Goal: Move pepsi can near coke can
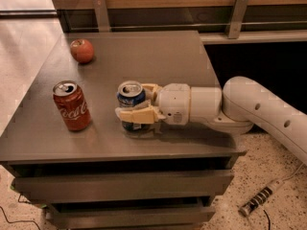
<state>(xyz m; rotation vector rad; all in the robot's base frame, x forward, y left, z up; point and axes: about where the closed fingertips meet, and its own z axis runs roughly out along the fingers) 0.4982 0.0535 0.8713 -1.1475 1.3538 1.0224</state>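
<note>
The pepsi can (130, 98) is dark blue with a silver top and stands upright near the front middle of the grey table (144, 56). My gripper (133, 103) reaches in from the right and is opening around it, one finger in front and one behind. The coke can (71, 105) is red with white script and stands upright to the left of the pepsi can, about a can's width away.
A red apple (82, 50) lies at the table's back left. A wooden wall with metal brackets (237, 13) runs behind the table. Drawers (120, 186) sit under the tabletop. A power strip (259, 199) lies on the floor at the lower right.
</note>
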